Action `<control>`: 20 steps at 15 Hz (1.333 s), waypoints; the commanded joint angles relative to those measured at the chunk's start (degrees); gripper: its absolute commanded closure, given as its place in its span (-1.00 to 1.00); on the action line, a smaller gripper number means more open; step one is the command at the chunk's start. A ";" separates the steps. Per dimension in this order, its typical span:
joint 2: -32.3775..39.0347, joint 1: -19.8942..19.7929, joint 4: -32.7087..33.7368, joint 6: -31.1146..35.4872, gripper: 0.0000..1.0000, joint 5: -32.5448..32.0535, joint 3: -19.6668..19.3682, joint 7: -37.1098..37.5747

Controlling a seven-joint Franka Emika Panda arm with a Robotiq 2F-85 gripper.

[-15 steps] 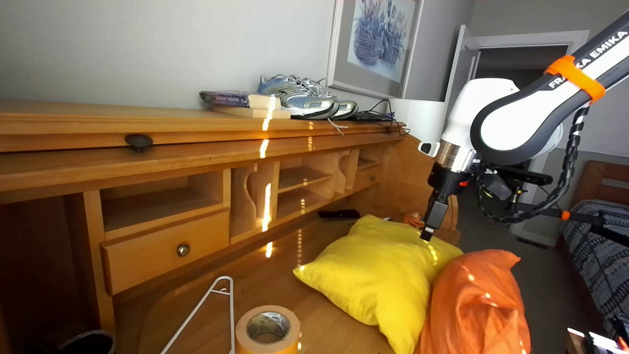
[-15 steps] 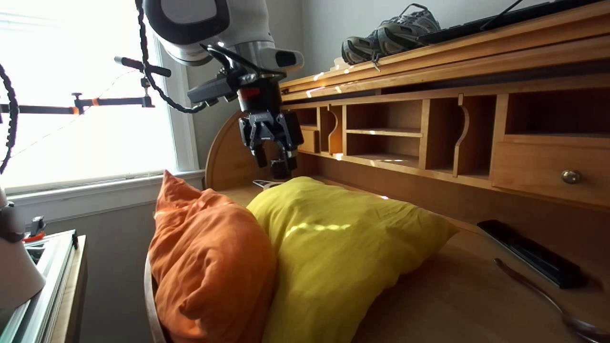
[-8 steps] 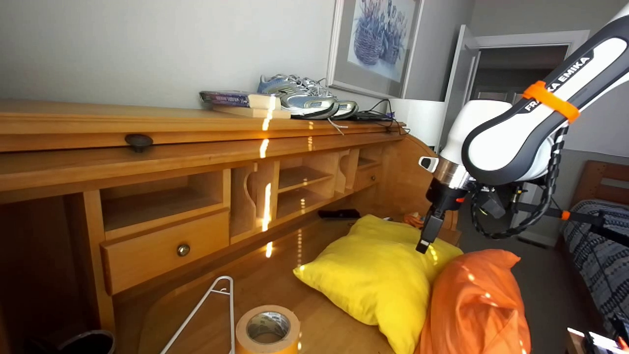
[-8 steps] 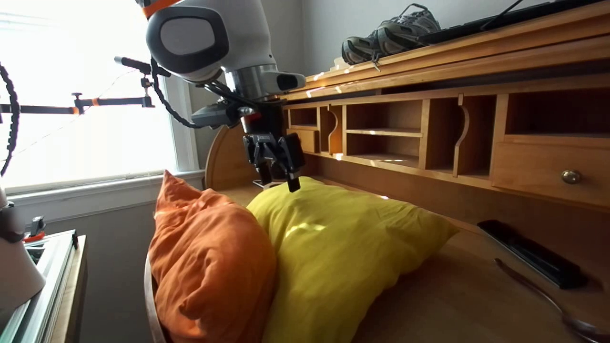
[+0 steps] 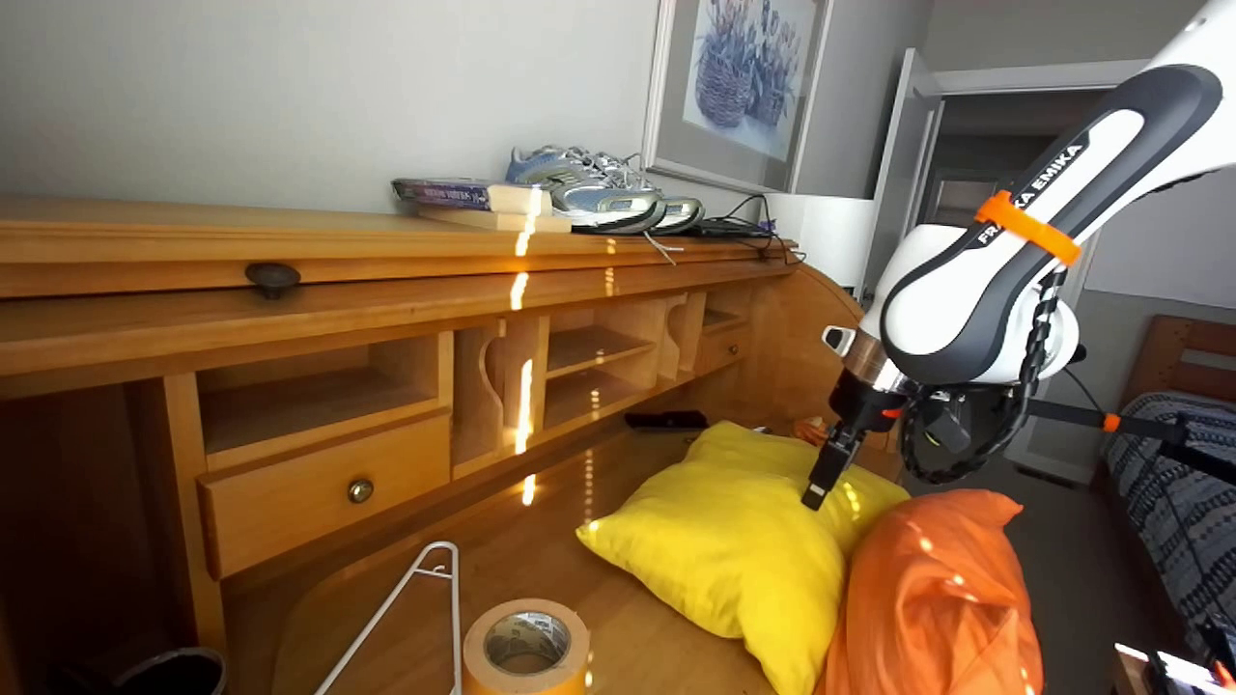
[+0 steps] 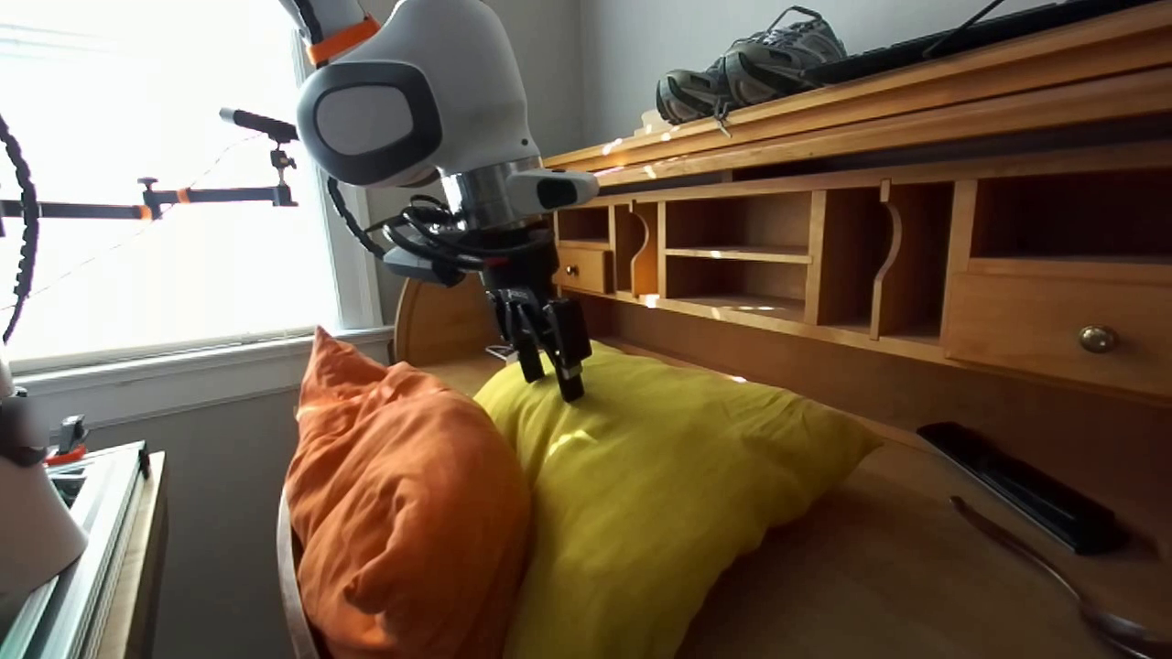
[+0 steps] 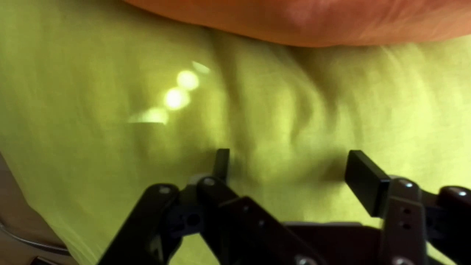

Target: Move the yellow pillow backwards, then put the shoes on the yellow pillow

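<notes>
The yellow pillow lies on the desk and shows in both exterior views (image 5: 715,541) (image 6: 659,476). It fills most of the wrist view (image 7: 92,165). A pair of grey-blue running shoes (image 5: 603,198) sits on top of the desk hutch, also seen in an exterior view (image 6: 751,73). My gripper (image 7: 289,160) is open with nothing between its fingers. It points down at the upper face of the yellow pillow, near its orange-pillow side, in both exterior views (image 5: 814,494) (image 6: 552,384). The fingertips are at or just above the fabric; I cannot tell whether they touch.
An orange pillow (image 5: 946,589) leans against the yellow pillow at the desk's edge. Books (image 5: 473,198) lie beside the shoes. A white hanger (image 5: 435,579), a tape roll (image 5: 478,666), a black object (image 6: 1021,485) and a spoon (image 6: 1025,558) lie on the desk.
My gripper has moved down toward the yellow pillow and slightly across it, staying open. The pillows and shoes have not moved.
</notes>
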 commanded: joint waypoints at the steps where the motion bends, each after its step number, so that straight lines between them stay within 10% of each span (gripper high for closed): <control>1: 3.65 0.25 1.43 1.93 0.03 3.98 0.89 -2.31; 8: 5.78 -0.31 4.67 1.27 0.98 9.33 3.02 -4.40; 20: 4.65 -0.07 10.82 0.50 0.98 13.16 5.90 -5.26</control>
